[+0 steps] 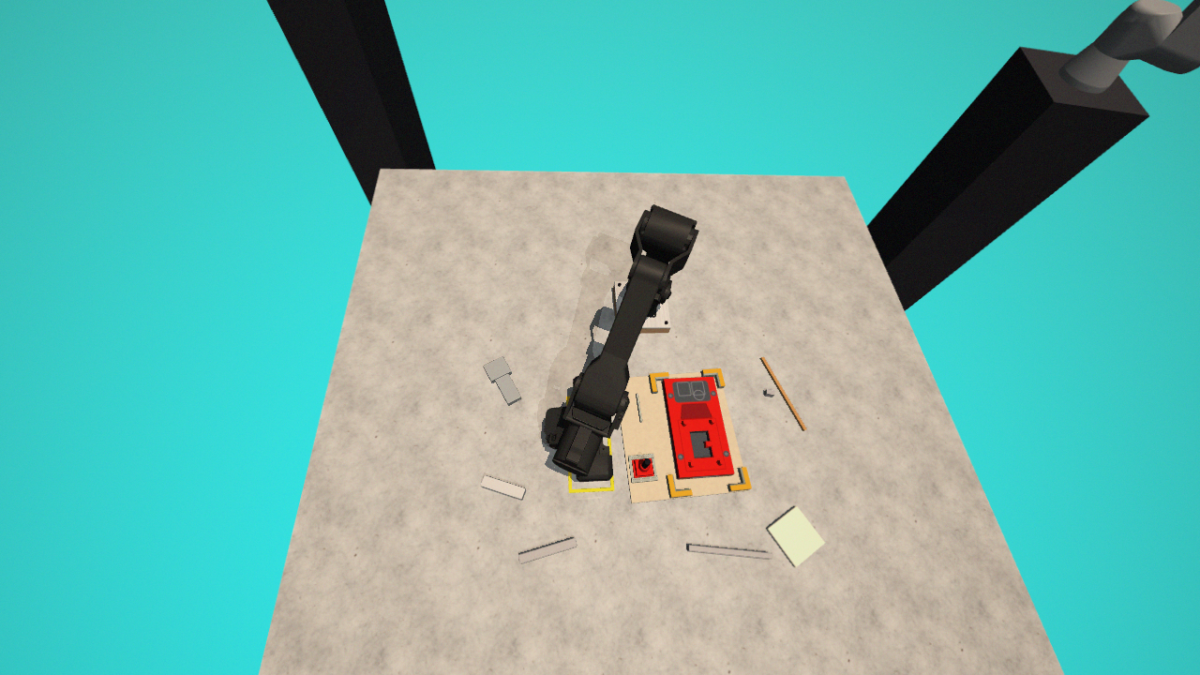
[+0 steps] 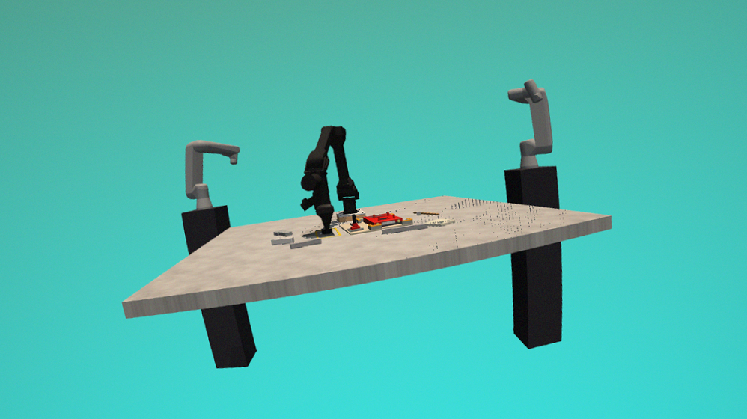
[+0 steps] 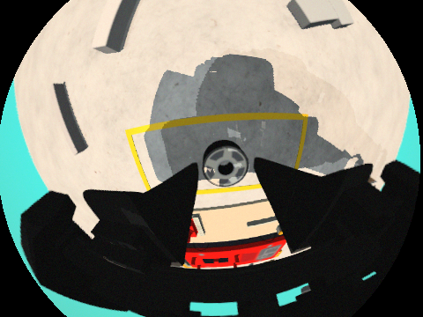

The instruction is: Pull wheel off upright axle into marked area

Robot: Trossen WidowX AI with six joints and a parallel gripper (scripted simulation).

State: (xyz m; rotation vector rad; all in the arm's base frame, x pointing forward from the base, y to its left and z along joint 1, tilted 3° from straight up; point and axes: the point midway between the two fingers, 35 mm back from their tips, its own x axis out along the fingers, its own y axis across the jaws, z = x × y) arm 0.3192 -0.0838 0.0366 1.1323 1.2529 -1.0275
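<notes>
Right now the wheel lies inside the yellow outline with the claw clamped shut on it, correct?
Not clamped: in the wrist view the claw has opened, its fingers standing apart from the wheel. The wheel does lie inside the yellow outline.
</notes>
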